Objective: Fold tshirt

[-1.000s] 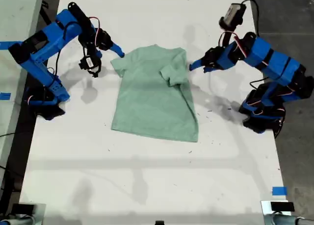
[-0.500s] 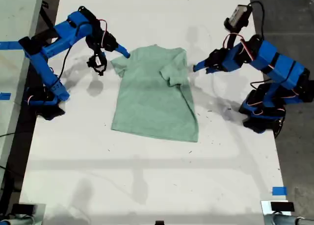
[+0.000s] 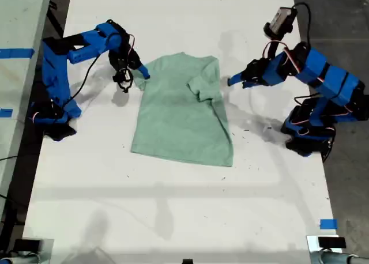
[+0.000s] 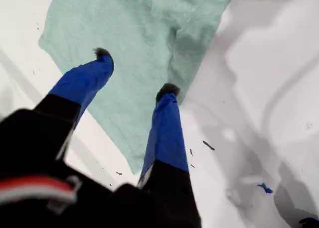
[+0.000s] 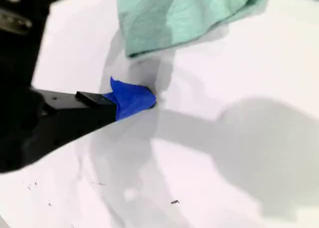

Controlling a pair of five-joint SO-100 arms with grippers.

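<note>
White tabletop [image 3: 173,218] fills the scene and gives the cloth a flat, open bed to be folded on. Upon it lies the tshirt [image 3: 179,114], pale mint green, collar end toward the far edge and hem toward the near one in the exterior view. It lies mostly smooth, and its body flares a little toward the hem. One blue arm stands to each side of the tshirt, so each can probably work its own edge. My first gripper [image 3: 230,80] hovers just off the tshirt's edge on the exterior view's right, apart from the cloth. Its jaws are spread with nothing between them, probably ready to take that side. My second gripper [image 3: 142,74] sits low at the tshirt's opposite shoulder, its blue tip right beside the sleeve edge. I cannot tell whether it is parted or closed. One sleeve [image 3: 204,85] is turned in over the chest, so I judge the fold begun on that side.
</note>
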